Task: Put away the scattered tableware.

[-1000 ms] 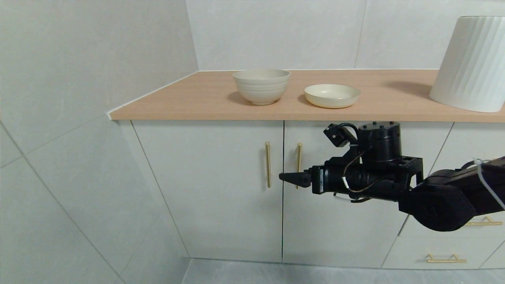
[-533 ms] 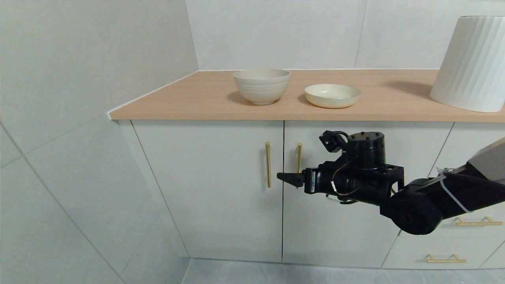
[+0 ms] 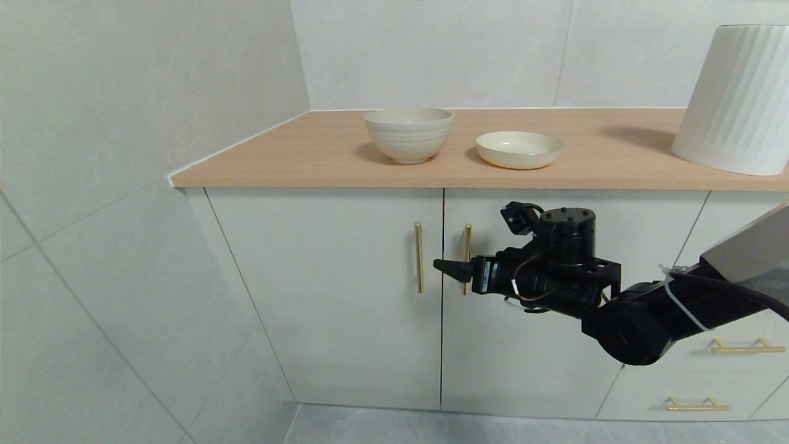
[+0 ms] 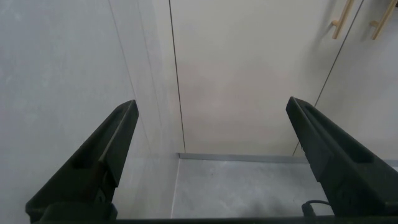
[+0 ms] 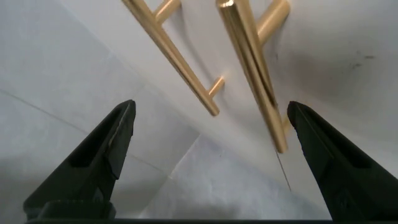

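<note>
Two gold handles point(image 5: 252, 74) lie just ahead of the right gripper's point(image 3: 453, 270) spread fingers point(image 5: 99, 162).

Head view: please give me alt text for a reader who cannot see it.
The robot's right hand hovers before closed cabinet doors, its tips at the centre seam and overlapping the right door's gold handle. On the wooden counter above stand a deep bowl and a shallow dish, with a white ribbed container further right.
</note>
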